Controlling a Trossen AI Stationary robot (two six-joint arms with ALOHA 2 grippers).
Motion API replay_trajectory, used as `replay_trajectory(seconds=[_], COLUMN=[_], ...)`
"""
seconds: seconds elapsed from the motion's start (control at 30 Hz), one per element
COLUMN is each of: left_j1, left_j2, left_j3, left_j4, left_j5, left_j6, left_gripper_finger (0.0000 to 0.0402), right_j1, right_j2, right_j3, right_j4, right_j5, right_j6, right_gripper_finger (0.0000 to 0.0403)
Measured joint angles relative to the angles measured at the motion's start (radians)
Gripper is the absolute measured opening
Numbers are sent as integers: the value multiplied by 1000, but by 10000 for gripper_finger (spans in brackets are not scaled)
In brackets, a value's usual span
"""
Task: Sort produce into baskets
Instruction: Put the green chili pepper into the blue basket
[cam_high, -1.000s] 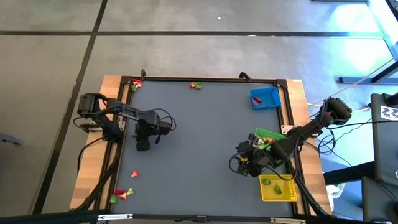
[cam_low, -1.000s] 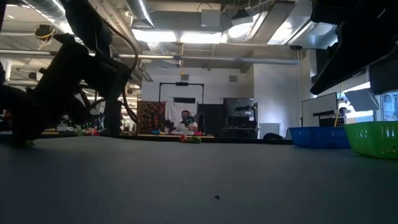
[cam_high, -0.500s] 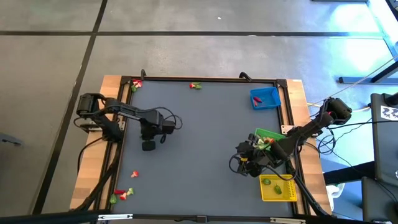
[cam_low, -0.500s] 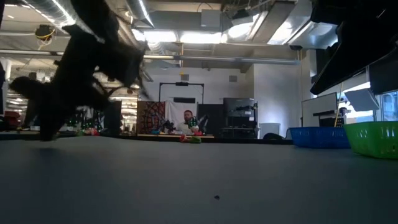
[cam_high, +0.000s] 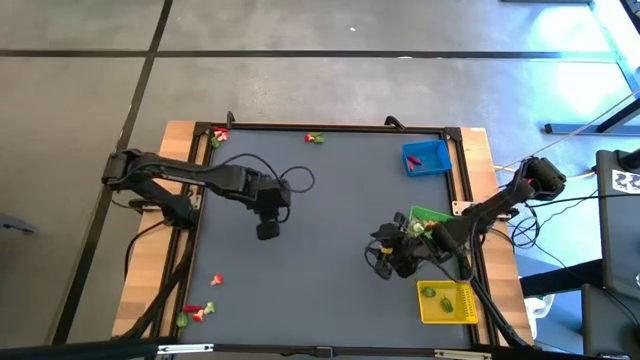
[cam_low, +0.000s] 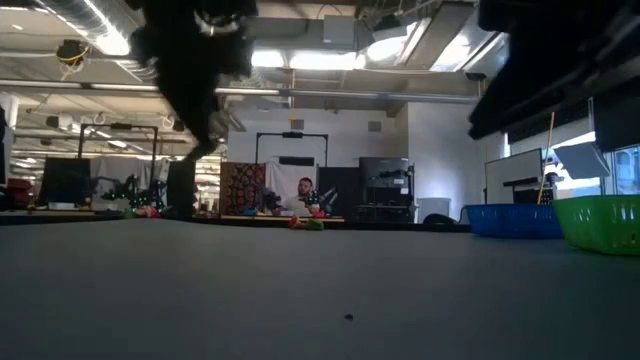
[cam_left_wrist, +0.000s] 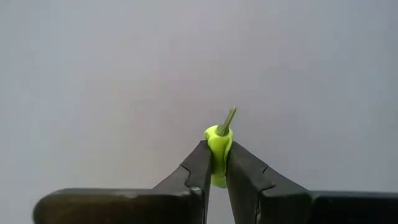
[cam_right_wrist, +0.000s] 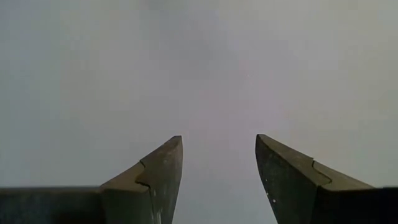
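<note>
Right now a tiny yellow-green produce piece (cam_left_wrist: 217, 149) with a short green stem is pinched between the two dark fingers of the left pincer (cam_left_wrist: 213, 163), the stem poking out past the fingertips. From overhead that left pincer (cam_high: 267, 230) hangs over the bare grey middle of the bench (cam_high: 330, 200), left of centre, well apart from any basket.

Over on the right side, the right pincer (cam_high: 385, 262) sits just beside the green basket (cam_high: 432, 216), its fingers (cam_right_wrist: 163, 171) spread apart with nothing between them, only grey bench surface beyond. The yellow basket (cam_high: 447, 303) lies near the front right corner with a green piece (cam_high: 429, 292) and another small green piece (cam_high: 446, 301) in it. The blue basket (cam_high: 427, 158) is toward the back right, holding a red piece (cam_high: 413, 159).

More loose produce is scattered along the bench edges: a red and green cluster at the back left corner (cam_high: 218, 134), a red and green pair at the middle of the back edge (cam_high: 314, 138), a single red piece (cam_high: 215, 280) toward the front left, and a mixed red, green and whitish cluster at the front left corner (cam_high: 196, 313).

From bench height the blue basket (cam_low: 511, 220) and green basket (cam_low: 598, 222) stand on the right, and a person (cam_low: 303, 194) sits far back in the room.
</note>
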Motion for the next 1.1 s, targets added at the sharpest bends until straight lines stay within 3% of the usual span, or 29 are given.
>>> replay_trajectory(seconds=[0.37, 0.67, 0.97, 1.1], left_j1=[-51, -62, -46, -45], left_j2=[-25, -14, 44, 46], left_j3=[2, 3, 2, 2], left_j4=[533, 836, 987, 1005], left_j5=[2, 4, 3, 3], left_j6=[106, 215, 292, 301], left_gripper_finger=[32, 32, 31, 31], right_j1=[-165, -261, -347, -376], right_j2=[0, 0, 0, 0], right_j3=[0, 0, 0, 0], right_j4=[261, 498, 710, 721], right_j5=[-89, -97, -232, -302], right_j6=[-281, -485, -667, -675], right_gripper_finger=[202, 202, 202, 175])
